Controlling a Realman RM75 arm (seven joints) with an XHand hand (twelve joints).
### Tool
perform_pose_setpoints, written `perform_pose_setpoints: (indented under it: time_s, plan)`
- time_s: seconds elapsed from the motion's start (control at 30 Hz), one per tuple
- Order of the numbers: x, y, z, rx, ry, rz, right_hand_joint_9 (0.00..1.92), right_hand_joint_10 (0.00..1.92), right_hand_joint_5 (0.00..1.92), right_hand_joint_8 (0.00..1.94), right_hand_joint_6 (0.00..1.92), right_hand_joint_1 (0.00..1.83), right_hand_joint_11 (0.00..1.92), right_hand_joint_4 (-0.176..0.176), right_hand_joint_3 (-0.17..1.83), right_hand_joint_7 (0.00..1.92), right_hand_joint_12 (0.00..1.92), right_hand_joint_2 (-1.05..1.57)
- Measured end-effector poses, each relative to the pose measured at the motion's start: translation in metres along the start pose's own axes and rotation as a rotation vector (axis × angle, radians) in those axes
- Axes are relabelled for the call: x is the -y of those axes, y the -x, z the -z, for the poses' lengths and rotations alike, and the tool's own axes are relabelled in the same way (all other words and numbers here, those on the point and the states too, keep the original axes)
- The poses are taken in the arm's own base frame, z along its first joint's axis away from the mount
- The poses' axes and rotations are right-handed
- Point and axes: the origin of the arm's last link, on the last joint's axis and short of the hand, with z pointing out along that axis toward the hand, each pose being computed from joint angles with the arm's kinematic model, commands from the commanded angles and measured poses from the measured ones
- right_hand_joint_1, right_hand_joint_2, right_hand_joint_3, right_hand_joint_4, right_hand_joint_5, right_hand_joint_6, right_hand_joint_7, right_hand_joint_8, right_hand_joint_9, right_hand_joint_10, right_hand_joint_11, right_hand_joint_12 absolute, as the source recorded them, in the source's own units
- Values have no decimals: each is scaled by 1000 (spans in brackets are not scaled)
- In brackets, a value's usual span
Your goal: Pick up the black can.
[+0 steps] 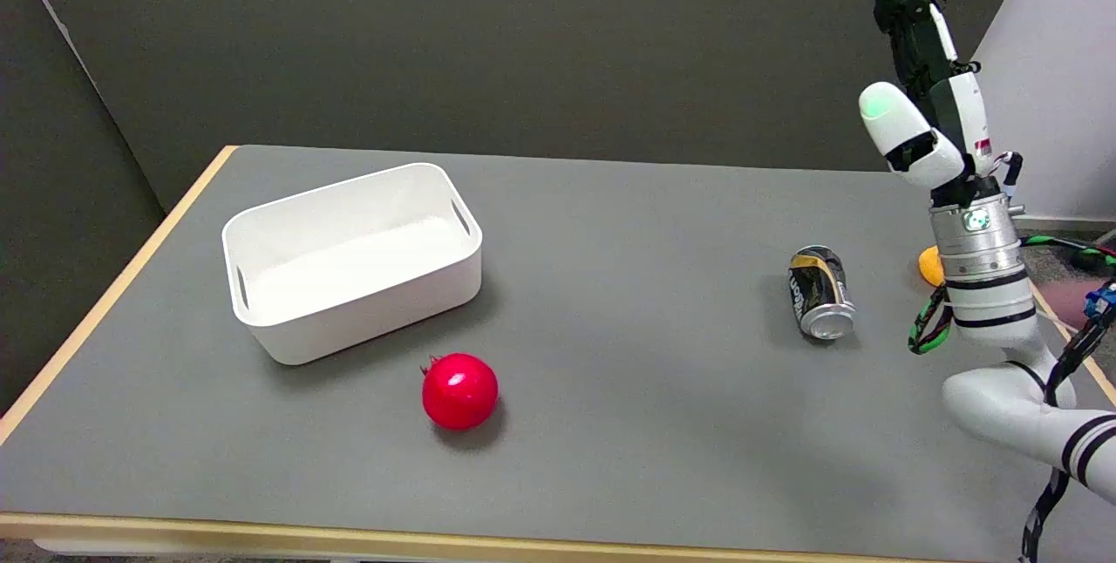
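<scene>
Presently, item one: the right hand [926, 84], raised well above the table's right side on an upright forearm, fingers extended upward and apart, nothing held.

Item two: the black can [820, 292], lying on its side on the grey table [610, 284], below and to the picture-left of the hand, well apart from it. Its long axis is seen to run roughly from far to near, the silver end facing the near edge. The can appears undented. A descent with a shift to picture-left is judged to be called for, with the fingers closing across the can's round flanks.

Item three: an orange object [931, 265], partly hidden behind the wrist, near the table's right edge, beside the can but apart.

Item four: open tabletop around the can on its other sides.

Item five: a red ball [459, 390] and a white bin [349, 262], well apart, no hindrance expected.
</scene>
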Motion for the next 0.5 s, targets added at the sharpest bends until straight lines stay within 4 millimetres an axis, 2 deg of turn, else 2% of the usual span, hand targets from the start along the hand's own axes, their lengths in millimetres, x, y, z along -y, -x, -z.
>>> perform_pose_setpoints:
  time_s: [0.23, 0.43, 0.5]
  plan:
    - [-2, -4, -1, 43, 37, 61, -1, 360, 128, 274, 311, 389, -1, -50, 757, 138, 359, 678]
    - [-8, -16, 6, 96, 125, 174, -1, 326, 124, 280, 312, 387, -1, -76, 748, 129, 383, 677]
    - [-11, -21, 11, 118, 171, 221, -1, 298, 110, 281, 308, 385, -1, -94, 742, 112, 384, 677]
